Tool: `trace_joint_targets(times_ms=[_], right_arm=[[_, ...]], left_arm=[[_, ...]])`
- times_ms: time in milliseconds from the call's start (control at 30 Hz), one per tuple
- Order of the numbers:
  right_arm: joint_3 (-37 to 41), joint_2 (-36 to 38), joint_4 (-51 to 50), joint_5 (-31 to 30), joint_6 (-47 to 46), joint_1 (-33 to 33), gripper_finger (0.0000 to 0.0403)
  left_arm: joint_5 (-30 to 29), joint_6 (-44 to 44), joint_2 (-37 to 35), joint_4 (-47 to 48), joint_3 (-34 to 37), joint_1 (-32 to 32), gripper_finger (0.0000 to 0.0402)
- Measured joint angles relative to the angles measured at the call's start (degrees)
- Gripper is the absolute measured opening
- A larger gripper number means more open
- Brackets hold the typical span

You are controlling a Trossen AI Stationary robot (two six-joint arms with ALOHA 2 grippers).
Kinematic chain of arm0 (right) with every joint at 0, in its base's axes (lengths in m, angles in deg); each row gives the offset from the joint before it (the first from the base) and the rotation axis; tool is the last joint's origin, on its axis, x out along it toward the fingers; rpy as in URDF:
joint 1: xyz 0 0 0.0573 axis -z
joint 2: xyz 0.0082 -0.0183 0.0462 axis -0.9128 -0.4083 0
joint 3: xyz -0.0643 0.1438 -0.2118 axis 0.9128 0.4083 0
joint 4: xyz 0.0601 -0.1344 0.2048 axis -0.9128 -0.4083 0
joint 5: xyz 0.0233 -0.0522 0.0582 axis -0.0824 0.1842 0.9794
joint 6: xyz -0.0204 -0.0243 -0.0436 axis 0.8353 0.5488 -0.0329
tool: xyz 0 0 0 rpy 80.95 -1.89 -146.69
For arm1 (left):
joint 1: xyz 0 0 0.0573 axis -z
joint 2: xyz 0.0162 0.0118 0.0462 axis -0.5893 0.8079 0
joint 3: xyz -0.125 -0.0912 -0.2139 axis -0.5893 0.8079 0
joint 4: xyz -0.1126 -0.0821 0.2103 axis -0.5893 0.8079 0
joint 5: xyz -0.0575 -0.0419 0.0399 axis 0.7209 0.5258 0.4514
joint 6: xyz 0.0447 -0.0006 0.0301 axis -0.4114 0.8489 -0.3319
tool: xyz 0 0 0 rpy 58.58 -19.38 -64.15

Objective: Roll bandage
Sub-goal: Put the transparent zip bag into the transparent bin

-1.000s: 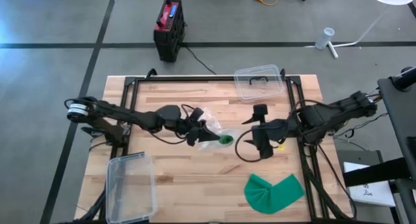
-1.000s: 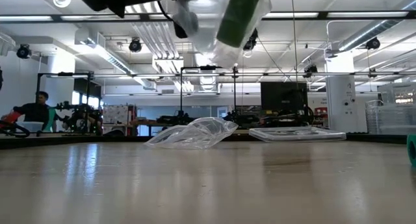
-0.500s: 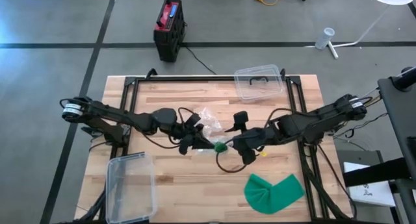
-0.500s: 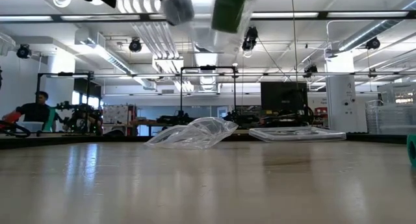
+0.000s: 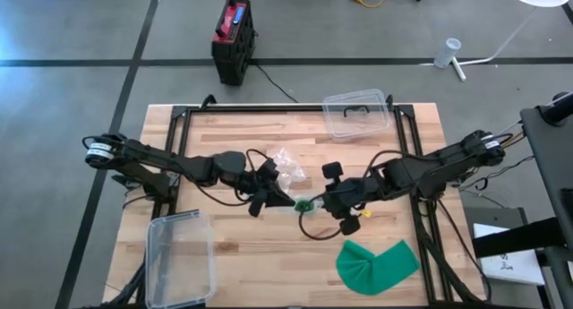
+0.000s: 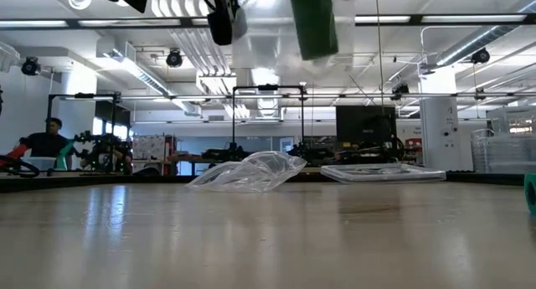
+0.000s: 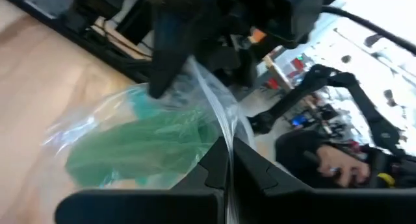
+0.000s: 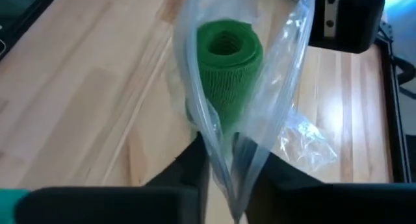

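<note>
A clear plastic bag [image 8: 242,113] containing the rolled green bandage [image 8: 229,55] is held above the middle of the desk [image 5: 233,130]. One edge is pinched by the fully closed left claw [image 7: 226,169]; the opposite edge is gripped by the nearly closed right claw [image 8: 221,159].

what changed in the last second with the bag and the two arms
The right gripper moved left across the table to the clear bag with the green bandage roll inside, and its jaws closed on the bag's edge. The left gripper kept its hold on the bag. The green cloth and both clear containers stayed put.
</note>
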Motion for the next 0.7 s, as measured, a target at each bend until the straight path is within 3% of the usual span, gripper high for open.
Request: trace_joint_targets(times_ms=[133,267,467,533,600,700], right_arm=[[0.0,-0.01,-1.36,0.01,-0.84,0.0,0.0013],[-0.87,-0.05,-4.01,0.11,-2.65,0.02,0.0004],[-3.5,0.86,-10.37,1.05,-5.49,0.07,0.0001],[-4.14,2.47,-15.38,-4.99,-7.35,0.92,0.0002],[-4.24,4.39,-21.7,-16.46,-11.47,2.62,0.0002],[-4.22,6.44,-32.28,-31.78,-25.48,6.47,0.0002]], left_arm=[[-2.36,-2.68,-0.15,4.9,-1.13,-0.14,0.0015],[-6.39,-9.45,-1.75,17.22,-5.57,-0.16,0.0049],[-22.06,-21.88,-4.13,42.22,-16.96,0.45,0.0126],[-27.51,-23.94,-4.74,48.49,-20.5,1.38,0.0151],[-32.15,-24.95,-5.44,52.72,-22.74,2.98,0.0173],[-38.8,-25.47,-6.41,53.35,-23.28,6.37,0.0196]])
